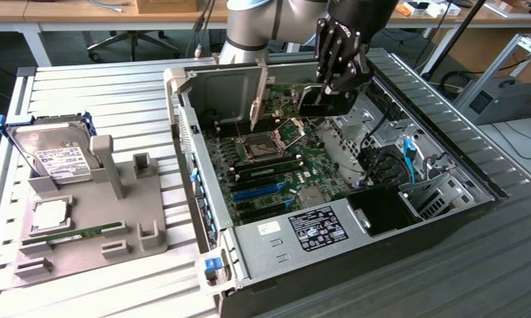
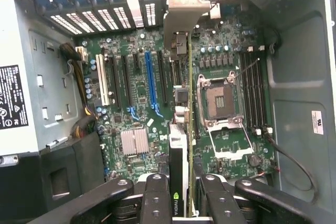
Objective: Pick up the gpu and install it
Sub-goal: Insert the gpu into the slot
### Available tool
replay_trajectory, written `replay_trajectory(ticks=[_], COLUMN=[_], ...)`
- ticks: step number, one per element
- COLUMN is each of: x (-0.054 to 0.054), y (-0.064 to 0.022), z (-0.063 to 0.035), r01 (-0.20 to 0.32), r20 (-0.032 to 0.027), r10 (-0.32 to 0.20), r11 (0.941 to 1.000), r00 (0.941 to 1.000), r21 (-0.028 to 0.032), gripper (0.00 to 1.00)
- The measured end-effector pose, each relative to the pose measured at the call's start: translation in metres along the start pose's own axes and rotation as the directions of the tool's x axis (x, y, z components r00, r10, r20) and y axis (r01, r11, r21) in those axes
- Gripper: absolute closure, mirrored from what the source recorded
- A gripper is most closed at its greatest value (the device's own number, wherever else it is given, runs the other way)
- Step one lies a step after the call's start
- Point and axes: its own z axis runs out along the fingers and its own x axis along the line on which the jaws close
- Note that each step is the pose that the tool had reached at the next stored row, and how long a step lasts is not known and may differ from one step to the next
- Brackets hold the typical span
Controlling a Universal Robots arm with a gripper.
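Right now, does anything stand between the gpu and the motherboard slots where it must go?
Nothing visible does. The end effector holds the gpu edge-on above the motherboard. The slots near it look free of cables; the CPU socket lies beside the card, not below it.

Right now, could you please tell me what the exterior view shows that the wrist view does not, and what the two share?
Exterior view: a hard drive in a blue frame and a memory stick sit on a grey holder beside the computer case, on the exterior view's left. Wrist view: a green logo on the edge of the graphics card, between the fingers. Both: the gripper shut on the graphics card above the motherboard, and the empty processor socket.
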Motion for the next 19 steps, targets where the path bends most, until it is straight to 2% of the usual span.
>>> replay_trajectory(ticks=[3, 7, 15, 17, 19], x=[-0.0001, -0.0002, -0.0002, -0.0002, 0.0000], y=[-0.0005, -0.0015, -0.0027, -0.0024, -0.0015], z=[0.0001, 0.0011, 0.0043, 0.0055, 0.0070], r01=[0.000, 0.008, 0.098, 0.104, 0.110], r20=[-0.0003, -0.0009, -0.0039, -0.0040, -0.0042], r10=[0.000, -0.008, -0.098, -0.104, -0.110], r11=[1.0000, 1.0000, 0.9952, 0.9946, 0.9939], r00=[1.0000, 1.0000, 0.9952, 0.9946, 0.9940], r21=[-0.0038, -0.0048, -0.0072, -0.0026, 0.0071], gripper=[0.73, 0.73, 0.73, 0.73, 0.73])
